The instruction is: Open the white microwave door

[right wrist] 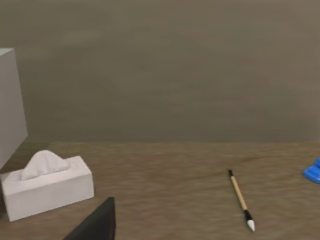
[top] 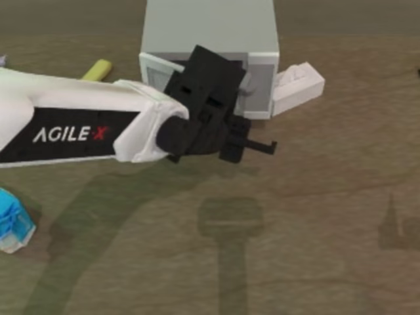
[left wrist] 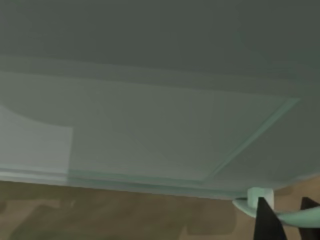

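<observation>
The left gripper [top: 252,141] hangs directly in front of the white microwave [top: 210,29], which stands at the far middle of the table [top: 315,216]. The arm reaches in from the table's left side, and its black wrist block covers much of the oven's front face in the top view. The microwave door [left wrist: 150,130] is right ahead of the gripper and fills almost the whole left wrist view: a pale frame around a large grey window. Its handle [left wrist: 260,197], a slim pale bar, sits at the fingertips [left wrist: 267,222], one dark finger on each side of it. I cannot tell whether the fingers press on the bar or only flank it. From above, the door appears to stand partly open.

Just to the right of the left gripper, touching or nearly touching the oven's right side, is a white tissue box [top: 298,85]. Well to the gripper's left, a yellow object [top: 97,69] pokes out from behind the arm, and a blue and white item [top: 13,223] lies near the table's left edge.

The right gripper does not show from above. Its wrist camera looks across the table at the tissue box, a thin brush [right wrist: 241,199] and a blue thing [right wrist: 312,171]; only a dark wedge at the picture's edge shows, so I cannot tell how its fingers stand.
</observation>
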